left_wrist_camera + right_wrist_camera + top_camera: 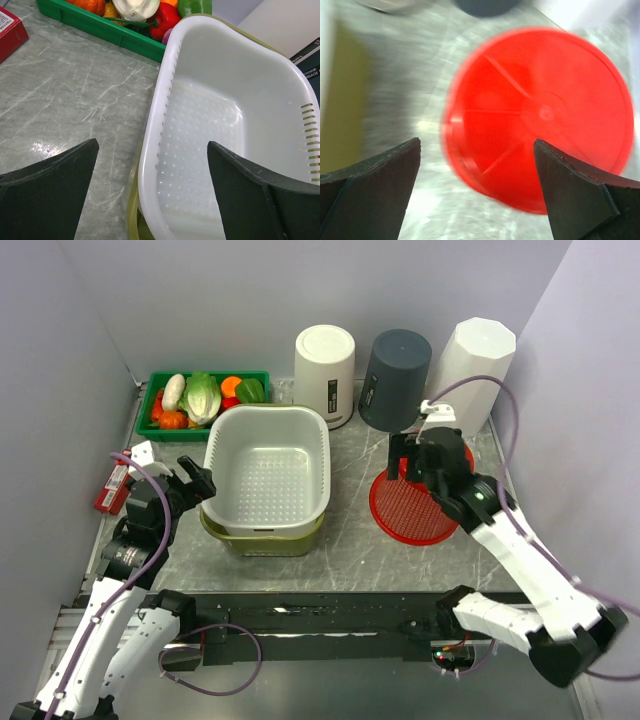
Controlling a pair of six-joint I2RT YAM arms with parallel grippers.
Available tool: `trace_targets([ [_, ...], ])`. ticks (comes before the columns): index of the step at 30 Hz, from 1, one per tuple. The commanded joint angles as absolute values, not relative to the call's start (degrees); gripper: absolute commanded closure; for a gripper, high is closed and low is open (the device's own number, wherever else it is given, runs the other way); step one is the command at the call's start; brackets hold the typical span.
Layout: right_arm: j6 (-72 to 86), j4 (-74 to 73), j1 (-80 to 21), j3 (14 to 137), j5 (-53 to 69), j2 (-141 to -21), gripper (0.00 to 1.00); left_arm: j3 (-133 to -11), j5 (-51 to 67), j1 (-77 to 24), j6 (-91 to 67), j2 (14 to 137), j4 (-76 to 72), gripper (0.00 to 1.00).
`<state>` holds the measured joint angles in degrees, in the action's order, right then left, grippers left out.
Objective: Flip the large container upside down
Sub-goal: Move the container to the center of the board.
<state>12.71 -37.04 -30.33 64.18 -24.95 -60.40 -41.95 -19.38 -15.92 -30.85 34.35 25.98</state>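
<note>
Large white container (pixel 268 475), upright, mid-table

red strainer (pixel 540 115): centre right of frame, blurred
right gripper (pixel 476 145): fingers wide apart, lower corners
table (pixel 410 75): grey marble

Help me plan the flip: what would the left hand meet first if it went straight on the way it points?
The left hand would likely meet the rim of the white perforated plastic basin, lined up between its open fingers; depth is uncertain.

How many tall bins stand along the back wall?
3: white bin behind the colander, dark grey bin beside it, faceted white bin far right; none seems hidden.
</note>
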Motion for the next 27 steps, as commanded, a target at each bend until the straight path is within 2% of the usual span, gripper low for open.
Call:
trace_targets([
  [1,10.1,-27.7,-30.3,64.6,-9.1,-51.4,0.00,-42.5,-19.2,-15.7,-30.2,34.5,24.2,0.04],
  [7,11.6,-29.5,-30.3,65.7,5.7,-52.0,0.02,-42.4,-19.3,-15.7,-30.3,34.3,24.0,0.04],
  [16,19.1,-33.1,-30.8,62.7,9.4,-58.2,0.03,-42.4,-19.4,-15.7,-30.4,34.5,24.0,0.04],
  [19,20.3,-34.5,-30.9,62.7,8.2,-59.8,0.03,-42.4,-19.3,-15.7,-30.3,34.6,24.1,0.04],
  [27,24.8,-40.3,-30.8,62.3,-6.8,-62.5,0.03,-42.4,-19.7,-15.7,-30.3,34.7,24.2,0.04],
])
